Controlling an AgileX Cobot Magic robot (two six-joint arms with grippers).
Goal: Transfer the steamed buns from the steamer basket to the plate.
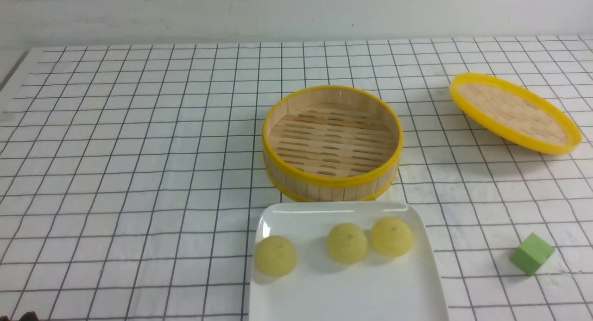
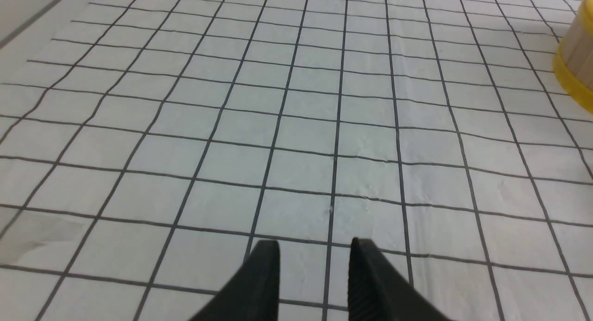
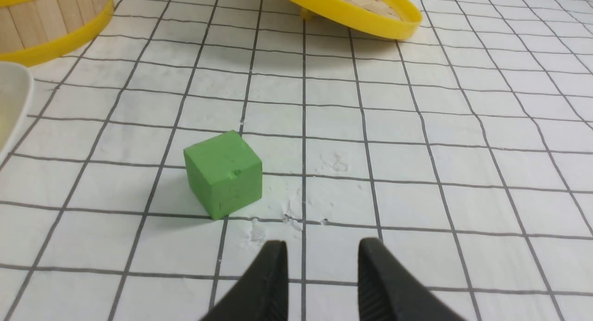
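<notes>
- Resting on the plate (image 1: 345, 293), all three buns sit along its far half: one (image 1: 275, 255) at the left edge, one (image 1: 346, 242) in the middle, one (image 1: 392, 236) to the right, and we see the last two touching or nearly so.
- We find the plate at the near edge of the desk (image 1: 139, 173), its far rim just in front of the basket (image 1: 331, 144).
- We see the basket upright at the middle of the desk, its slatted floor bare, yellow bands ringing top and base.
- We spot the lid (image 1: 514, 112) well apart at the far right, tilted, its woven inside facing up.
- We note a green cube (image 1: 532, 253) on the desk to the right of the plate, clear of it.
- We see our left pincer (image 2: 315, 265) released in its wrist view, the two dark fingers (image 2: 264, 284) parted with only gridded cloth between them; a slice of the basket shows at that frame's edge.
- We see our right pincer (image 3: 322, 270) released too, fingers (image 3: 271, 284) apart over bare cloth, holding nothing; the cube lies near its tips, not touching, with the lid and basket beyond.
- We cannot make out either arm in the front view.
</notes>
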